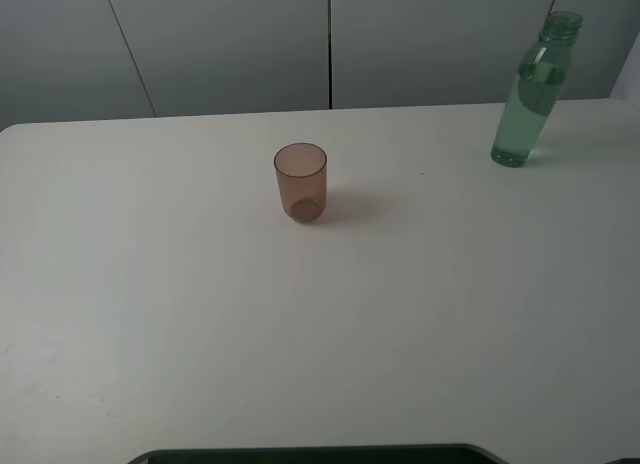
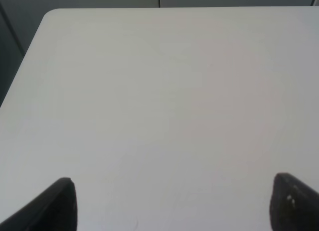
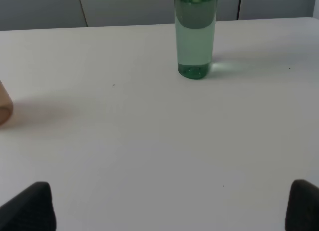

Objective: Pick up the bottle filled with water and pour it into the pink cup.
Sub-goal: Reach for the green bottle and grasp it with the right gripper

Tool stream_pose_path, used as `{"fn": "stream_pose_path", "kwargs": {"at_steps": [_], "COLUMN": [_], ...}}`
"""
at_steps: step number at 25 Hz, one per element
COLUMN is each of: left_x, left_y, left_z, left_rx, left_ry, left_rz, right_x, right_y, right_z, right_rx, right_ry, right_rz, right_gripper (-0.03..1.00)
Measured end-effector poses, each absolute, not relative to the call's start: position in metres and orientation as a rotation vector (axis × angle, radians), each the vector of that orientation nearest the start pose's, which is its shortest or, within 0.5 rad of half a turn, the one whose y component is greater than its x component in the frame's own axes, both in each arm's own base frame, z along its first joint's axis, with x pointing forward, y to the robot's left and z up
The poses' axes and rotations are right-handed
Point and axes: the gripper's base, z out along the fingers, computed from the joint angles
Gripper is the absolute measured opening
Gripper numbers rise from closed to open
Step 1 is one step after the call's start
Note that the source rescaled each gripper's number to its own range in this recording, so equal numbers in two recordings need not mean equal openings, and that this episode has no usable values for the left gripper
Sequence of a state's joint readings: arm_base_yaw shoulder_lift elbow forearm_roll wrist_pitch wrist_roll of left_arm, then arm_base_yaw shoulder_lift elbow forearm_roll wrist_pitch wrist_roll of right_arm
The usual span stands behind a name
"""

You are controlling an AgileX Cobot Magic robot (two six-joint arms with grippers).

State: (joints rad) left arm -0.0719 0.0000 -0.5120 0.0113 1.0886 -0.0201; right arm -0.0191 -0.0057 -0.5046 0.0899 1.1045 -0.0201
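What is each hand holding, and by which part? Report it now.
Nothing is held. The left hand and the right hand are both open and empty; the bottle and the pink cup stand untouched on the table.

The white table (image 1: 200,334) bears the pink cup (image 1: 300,181) and the bottle (image 1: 530,99).

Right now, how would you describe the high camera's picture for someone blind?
A small translucent pinkish-brown cup stands upright near the middle of a white table; a tall uncapped green-tinted clear bottle of water stands apart, far right.
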Motion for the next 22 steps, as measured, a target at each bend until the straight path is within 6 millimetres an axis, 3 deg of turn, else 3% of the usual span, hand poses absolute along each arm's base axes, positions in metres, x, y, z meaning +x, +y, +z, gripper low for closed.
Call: {"fn": "stream_pose_path", "kwargs": {"at_steps": [22], "left_x": [-0.0074], "left_y": [0.0014], "left_z": [0.2783], "left_rx": [0.053], "left_ry": [2.06], "left_rz": [-0.043], "right_x": [-0.0082], "right_y": [0.0075], "right_z": [0.2753], "right_rx": [-0.008], "right_ry": [2.075], "right_rz": [0.084], "right_gripper": [1.0]}}
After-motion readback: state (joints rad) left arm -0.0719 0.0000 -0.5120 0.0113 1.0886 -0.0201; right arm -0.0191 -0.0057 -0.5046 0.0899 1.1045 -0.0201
